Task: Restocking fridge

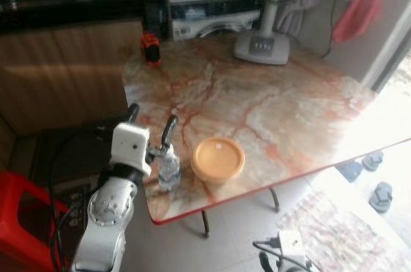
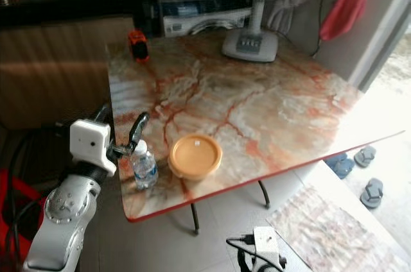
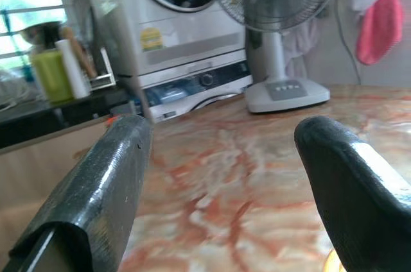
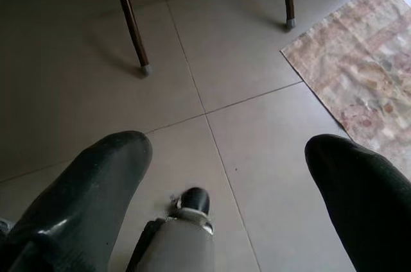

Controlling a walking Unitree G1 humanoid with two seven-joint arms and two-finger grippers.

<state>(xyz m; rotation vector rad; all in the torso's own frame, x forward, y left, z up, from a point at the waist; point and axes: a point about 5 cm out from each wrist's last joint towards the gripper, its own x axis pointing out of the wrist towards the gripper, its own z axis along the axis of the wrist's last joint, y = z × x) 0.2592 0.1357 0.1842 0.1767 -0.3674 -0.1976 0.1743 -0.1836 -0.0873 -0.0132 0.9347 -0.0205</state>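
1. Here, the left gripper hovers over the water bottle, fingers spread apart, grasping nothing.
2. The bottle stands upright near the marble table's front edge, just beside an orange lidded container.
3. The right gripper hangs released above the tiled floor.

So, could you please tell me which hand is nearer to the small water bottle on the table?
Left. The left hand sits right at the water bottle, above its cap. The right hand hangs low over the floor tiles, in front of the table.

Left end effector raised, fingers spread; right end effector hanging, spread.
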